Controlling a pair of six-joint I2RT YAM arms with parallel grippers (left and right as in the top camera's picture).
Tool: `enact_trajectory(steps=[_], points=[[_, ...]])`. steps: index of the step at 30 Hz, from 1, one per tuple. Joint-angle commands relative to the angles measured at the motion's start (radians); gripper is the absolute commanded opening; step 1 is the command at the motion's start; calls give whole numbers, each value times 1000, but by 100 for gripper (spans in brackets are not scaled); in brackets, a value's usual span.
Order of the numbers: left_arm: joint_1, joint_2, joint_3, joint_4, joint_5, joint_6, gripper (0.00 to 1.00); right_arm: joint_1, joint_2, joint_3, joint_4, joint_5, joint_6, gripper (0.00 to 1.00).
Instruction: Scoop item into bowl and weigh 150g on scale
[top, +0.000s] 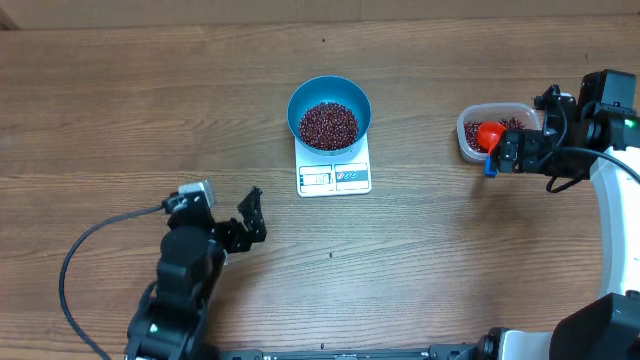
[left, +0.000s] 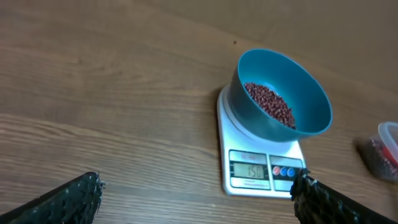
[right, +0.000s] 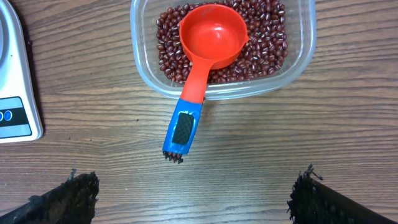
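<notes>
Both grippers are standing with jaws spread wide and are holding nothing. Left gripper (top: 248, 222) is hovering over bare table (top: 120, 100) at the near left, well apart from the work, with its wrist camera looking toward the scale. Right gripper (right: 193, 199) is hanging at the right, just near of the clear tub (right: 298, 62), fingers either side of the scoop handle's line but not touching it.

The bowl (top: 296, 110) is sitting toward the back of the scale (top: 335, 178) and is overhanging the platform at the back. The beans (left: 270, 102) are lying in a loose heap covering the bowl floor. More beans are remaining in the tub, and the red scoop (right: 211, 37) is resting on them, cup up and empty, its blue handle end (right: 182, 130) reaching out over the near rim above the table.

Judged from this layout, the scooping step is pausing or finishing, and the weight check is in hand. The display (left: 249, 169) is showing digits, but they are too blurred to read firmly.

The next move is depending on that reading. If it is falling short, the right gripper will need to descend and close across the blue handle. If it is matching the target, both arms will only need to keep clear of the scale.
</notes>
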Motion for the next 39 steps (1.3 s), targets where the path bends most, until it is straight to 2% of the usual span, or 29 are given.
enact_trajectory(steps=[1, 7, 14, 27, 39], points=[[46, -84, -97, 53, 49, 129, 99, -2, -15, 29, 6, 6, -4, 100], [107, -172, -213, 175, 90, 219, 100, -2, -15, 29, 6, 6, -4, 100], [153, -309, -377, 303, 119, 260, 99, -2, -15, 29, 6, 6, -4, 100], [205, -486, -388, 153, 144, 418, 100, -2, -15, 29, 6, 6, -4, 100], [227, -589, -388, 147, 152, 418, 99, -2, -15, 29, 6, 6, -4, 100]])
